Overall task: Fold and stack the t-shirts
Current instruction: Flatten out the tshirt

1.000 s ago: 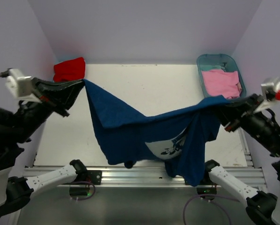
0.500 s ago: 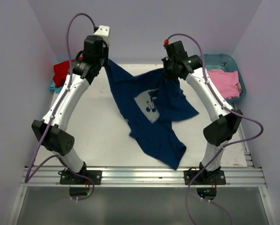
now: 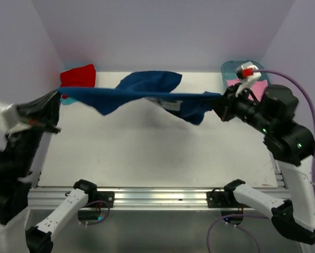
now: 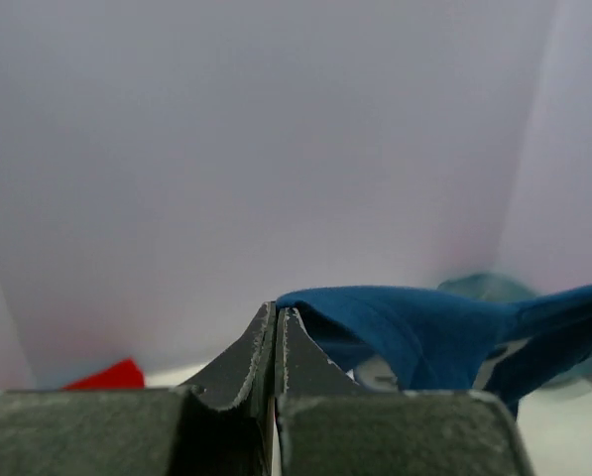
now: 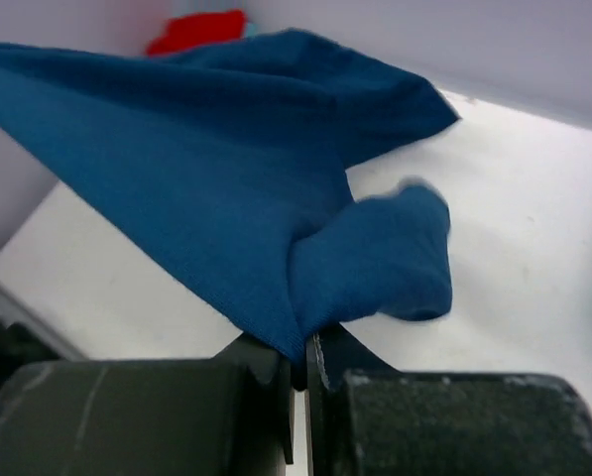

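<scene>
The navy blue t-shirt [image 3: 141, 90] hangs stretched in the air across the back of the table, held at both ends. My left gripper [image 3: 59, 95] is shut on its left corner, seen as blue cloth [image 4: 424, 327] at my left gripper [image 4: 278, 309] tips. My right gripper [image 3: 219, 100] is shut on the other end, where the navy cloth [image 5: 206, 169] bunches into my right gripper [image 5: 303, 352]. A bit of the pale print [image 3: 170, 106] shows under the fold. A red t-shirt [image 3: 78, 77] lies at the back left. A pink t-shirt [image 3: 258, 88] lies at the back right, partly hidden by my right arm.
A teal plastic tub [image 3: 235, 68] stands at the back right corner, holding the pink shirt. A sliver of teal cloth [image 3: 66, 100] peeks out below the red shirt. The white table [image 3: 157, 153] has an aluminium rail [image 3: 157, 197] along its near edge.
Both arms swung from reaching over the table's back to high, wide positions at the sides. The navy shirt went from draped and hanging to pulled taut between them.
</scene>
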Tool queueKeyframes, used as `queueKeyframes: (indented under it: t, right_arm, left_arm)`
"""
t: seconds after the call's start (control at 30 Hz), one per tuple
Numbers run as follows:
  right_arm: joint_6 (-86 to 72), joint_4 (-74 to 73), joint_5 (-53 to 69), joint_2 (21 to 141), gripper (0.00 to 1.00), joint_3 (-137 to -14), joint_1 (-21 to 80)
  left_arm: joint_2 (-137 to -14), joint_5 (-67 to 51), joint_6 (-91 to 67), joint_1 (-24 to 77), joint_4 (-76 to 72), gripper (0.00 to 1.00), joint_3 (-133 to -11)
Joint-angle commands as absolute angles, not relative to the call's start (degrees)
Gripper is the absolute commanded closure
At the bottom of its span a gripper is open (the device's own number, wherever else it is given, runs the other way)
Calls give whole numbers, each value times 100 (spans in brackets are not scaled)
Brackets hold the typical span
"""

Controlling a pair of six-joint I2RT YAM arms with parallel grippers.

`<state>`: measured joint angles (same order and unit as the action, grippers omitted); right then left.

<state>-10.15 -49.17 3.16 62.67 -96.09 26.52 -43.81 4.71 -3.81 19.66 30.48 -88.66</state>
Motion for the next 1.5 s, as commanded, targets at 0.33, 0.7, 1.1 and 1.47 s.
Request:
queueKeyframes:
  t: [0.33, 0.7, 1.1, 1.47]
  right_arm:
    - [-1195, -6160, 2860, 5378, 100, -10284, 2681]
    - [-1598, -7338, 602, 5959, 100, -9360, 2689]
    - [-2285, -7989, -3550, 6881, 100, -10415, 2637]
    - [-2259, -8306, -3579, 7128, 100, -10538, 2602]
  left_arm:
    - [-3357, -1214, -1029, 1846, 3243, 100, -9809]
    - [-3603, 834, -932, 1846, 3674, 100, -9844]
    - [-3990, 2038, -414, 1977, 4025, 100, -9712]
    - [-4131, 3464, -184, 2505, 4201, 100, -9923]
